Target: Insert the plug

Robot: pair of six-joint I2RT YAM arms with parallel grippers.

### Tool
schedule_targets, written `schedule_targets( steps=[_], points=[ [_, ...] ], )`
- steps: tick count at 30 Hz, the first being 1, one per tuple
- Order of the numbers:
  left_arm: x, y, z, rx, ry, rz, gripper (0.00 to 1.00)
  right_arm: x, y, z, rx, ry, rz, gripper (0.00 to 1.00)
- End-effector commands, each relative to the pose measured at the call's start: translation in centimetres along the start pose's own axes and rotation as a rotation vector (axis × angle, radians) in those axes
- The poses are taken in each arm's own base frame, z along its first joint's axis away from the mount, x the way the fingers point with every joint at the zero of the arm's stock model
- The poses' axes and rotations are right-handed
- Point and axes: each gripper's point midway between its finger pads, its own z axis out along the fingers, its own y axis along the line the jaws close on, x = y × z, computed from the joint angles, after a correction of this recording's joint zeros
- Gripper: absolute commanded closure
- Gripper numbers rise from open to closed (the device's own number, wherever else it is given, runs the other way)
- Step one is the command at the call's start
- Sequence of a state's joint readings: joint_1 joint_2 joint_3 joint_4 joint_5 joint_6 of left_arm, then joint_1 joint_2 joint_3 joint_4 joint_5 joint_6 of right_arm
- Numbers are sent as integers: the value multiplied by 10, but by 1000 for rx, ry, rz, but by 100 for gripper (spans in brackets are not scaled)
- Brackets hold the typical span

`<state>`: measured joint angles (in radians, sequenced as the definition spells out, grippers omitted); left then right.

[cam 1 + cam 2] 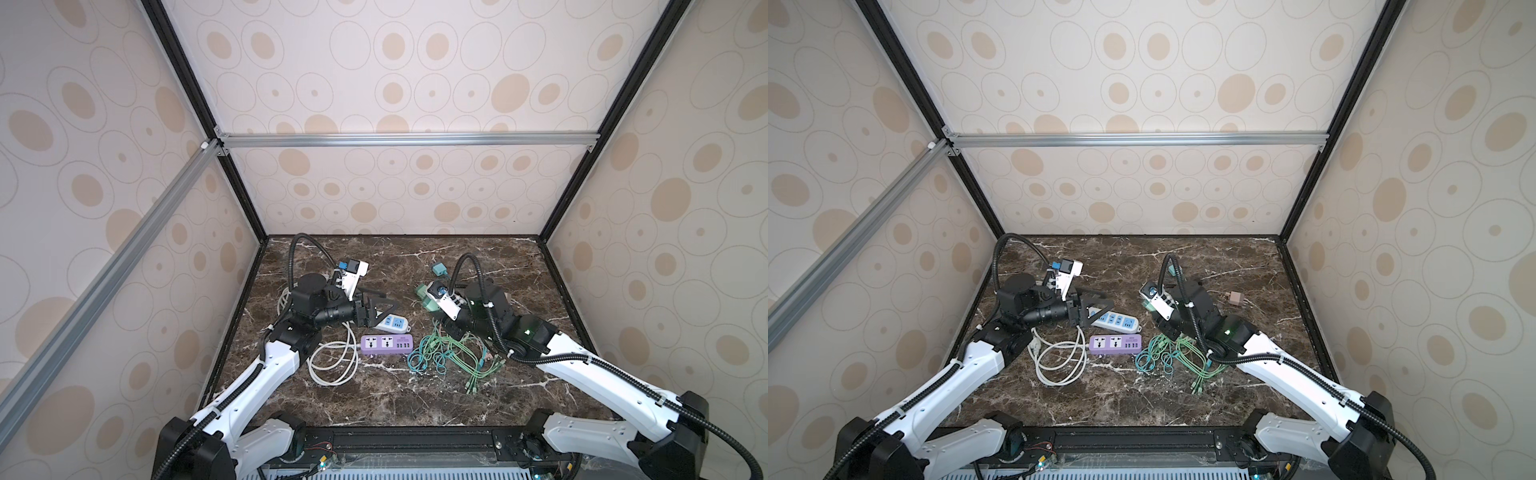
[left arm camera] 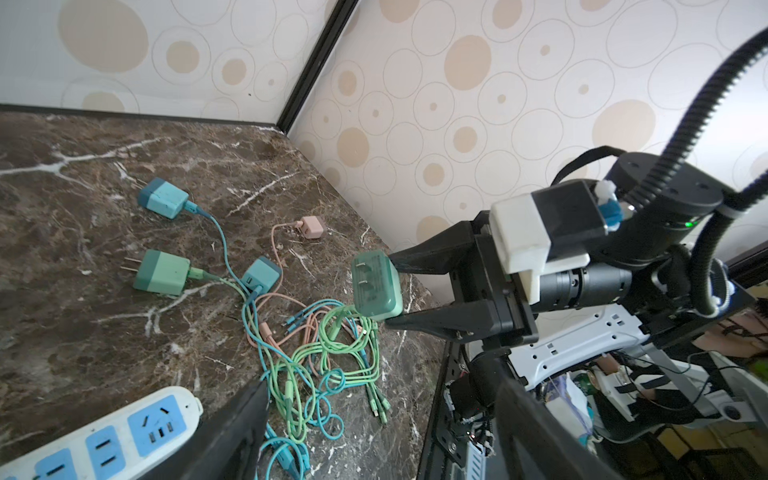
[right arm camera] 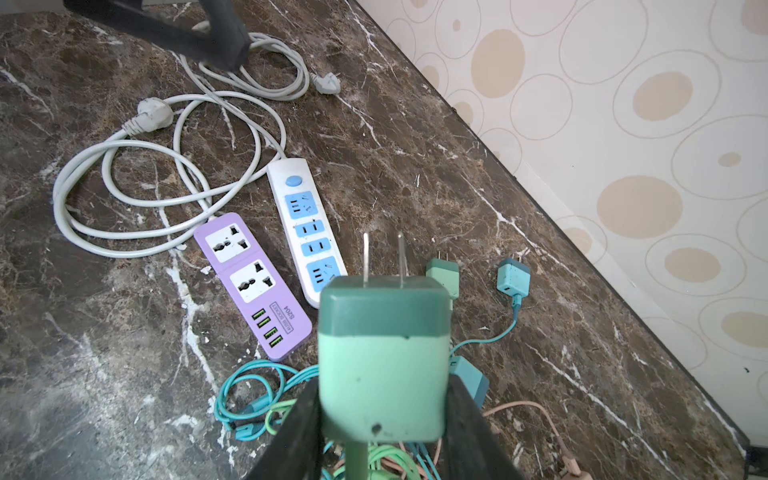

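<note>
My right gripper is shut on a two-tone green plug with its two metal prongs pointing forward, clear of the table. In the left wrist view the same plug sits between the right gripper's black fingers. A purple power strip and a white power strip with blue sockets lie side by side mid-table. The plug hangs to their right. My left gripper is open over the white strip's far end, with nothing between its fingers.
A coil of white cord lies left of the strips. A tangle of green, teal and pink cables lies under the right arm. Spare plugs rest behind: teal, green, pink. Walls enclose three sides.
</note>
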<state>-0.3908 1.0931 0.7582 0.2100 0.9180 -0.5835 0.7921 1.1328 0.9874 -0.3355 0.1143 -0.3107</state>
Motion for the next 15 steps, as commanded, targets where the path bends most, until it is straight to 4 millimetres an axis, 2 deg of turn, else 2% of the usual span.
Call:
schedule_targets(
  steps=[1, 7, 15],
  points=[
    [-13, -18, 4, 59, -7, 16, 20, -27, -4, -5, 47, -76, -59, 65],
    [-4, -23, 14, 84, 42, 9, 23, -36, 5, -5, 67, -99, -121, 66],
    [2, -22, 26, 98, 78, -19, 35, -51, 18, -10, 50, -154, -163, 66]
  ],
)
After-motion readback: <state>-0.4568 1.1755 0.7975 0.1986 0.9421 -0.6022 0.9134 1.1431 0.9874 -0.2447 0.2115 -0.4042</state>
